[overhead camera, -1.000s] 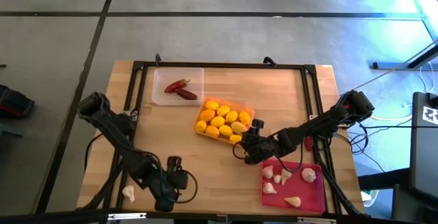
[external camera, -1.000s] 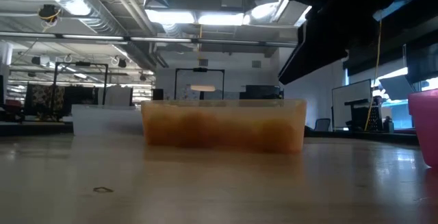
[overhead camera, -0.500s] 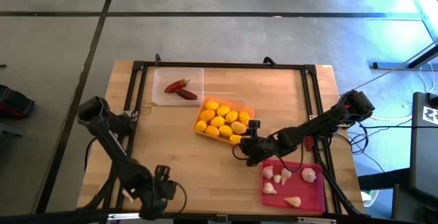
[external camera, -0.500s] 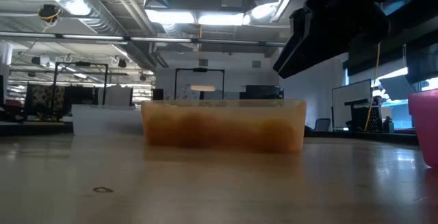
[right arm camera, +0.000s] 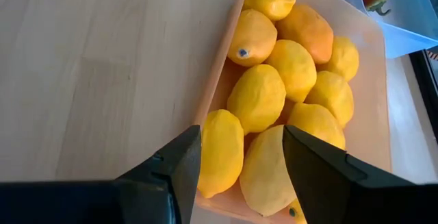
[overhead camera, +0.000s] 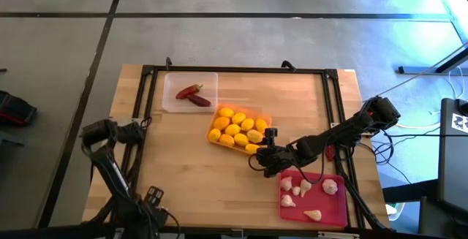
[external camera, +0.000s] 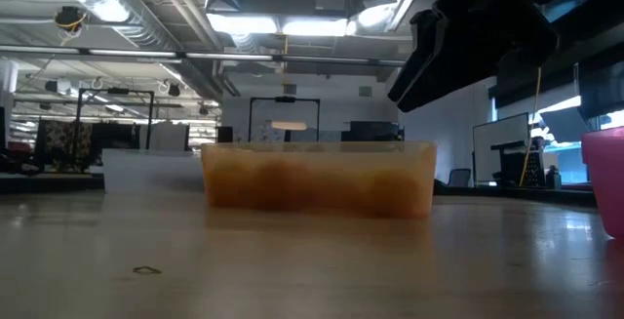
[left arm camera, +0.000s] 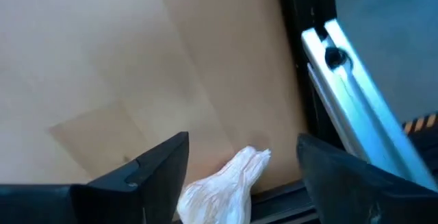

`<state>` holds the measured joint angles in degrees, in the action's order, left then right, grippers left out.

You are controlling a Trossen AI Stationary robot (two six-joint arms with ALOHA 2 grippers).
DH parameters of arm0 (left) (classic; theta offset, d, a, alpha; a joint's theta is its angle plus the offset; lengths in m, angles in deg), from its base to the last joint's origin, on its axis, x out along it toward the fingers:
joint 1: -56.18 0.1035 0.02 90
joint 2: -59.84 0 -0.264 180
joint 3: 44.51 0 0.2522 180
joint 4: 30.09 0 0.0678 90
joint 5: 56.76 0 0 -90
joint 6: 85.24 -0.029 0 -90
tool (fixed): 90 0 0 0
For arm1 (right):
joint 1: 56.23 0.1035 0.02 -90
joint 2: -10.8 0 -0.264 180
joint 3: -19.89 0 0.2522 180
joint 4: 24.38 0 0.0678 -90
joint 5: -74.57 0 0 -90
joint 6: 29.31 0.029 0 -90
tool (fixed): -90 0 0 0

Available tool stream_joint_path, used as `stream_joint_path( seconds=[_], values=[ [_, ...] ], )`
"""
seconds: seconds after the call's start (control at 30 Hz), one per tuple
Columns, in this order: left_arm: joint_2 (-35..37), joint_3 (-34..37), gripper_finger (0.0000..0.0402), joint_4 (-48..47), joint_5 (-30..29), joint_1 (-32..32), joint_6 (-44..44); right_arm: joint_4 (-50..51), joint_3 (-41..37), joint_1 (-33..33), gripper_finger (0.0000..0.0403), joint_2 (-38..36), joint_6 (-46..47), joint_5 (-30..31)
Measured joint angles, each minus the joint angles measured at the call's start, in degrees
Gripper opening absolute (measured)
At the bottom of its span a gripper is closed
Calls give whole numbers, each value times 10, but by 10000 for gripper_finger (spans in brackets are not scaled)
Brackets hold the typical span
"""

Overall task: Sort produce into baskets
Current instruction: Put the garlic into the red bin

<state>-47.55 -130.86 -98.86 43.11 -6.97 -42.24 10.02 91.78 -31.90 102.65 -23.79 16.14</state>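
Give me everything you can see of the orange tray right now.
The orange tray is a shallow rectangular bin of translucent orange plastic, flat on the wooden table near its middle, skewed to the table's edges. Yellow lemons fill it in a tight pile, none outside it. The right pincer hangs open at the tray's near corner, its dark fingers apart over the rim and not gripping any lemon.

Grey floor [overhead camera: 58, 63] crossed by dark seams — bright ceiling lights [external camera: 263, 24] overhead, exposed ducts [external camera: 117, 12].

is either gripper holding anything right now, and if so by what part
Nothing is held. The left gripper stands open around a garlic bulb at the table's near left edge, not gripping it. The right gripper hangs open over the lemons, empty.
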Motion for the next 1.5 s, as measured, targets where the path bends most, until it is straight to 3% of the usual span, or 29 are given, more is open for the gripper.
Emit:
stream_joint_path(
  seconds=[0.47,0.77,0.93,1.13,1.33,1.5],
  values=[
    [-47,-4,261,-31,28,-33,-106,0,0,0,198,0,1,1],
    [-49,-2,180,-44,24,-32,-63,0,0,0,198,0,2,1],
    [-52,0,143,-67,57,-28,-24,0,0,0,198,0,2,1],
    [-52,0,124,-87,47,-24,-17,0,0,0,198,0,2,1],
    [-51,2,108,-67,14,-21,-64,0,0,0,198,0,2,1],
    [-51,24,86,-36,41,-18,-68,1,0,0,198,0,2,0]
  ],
)
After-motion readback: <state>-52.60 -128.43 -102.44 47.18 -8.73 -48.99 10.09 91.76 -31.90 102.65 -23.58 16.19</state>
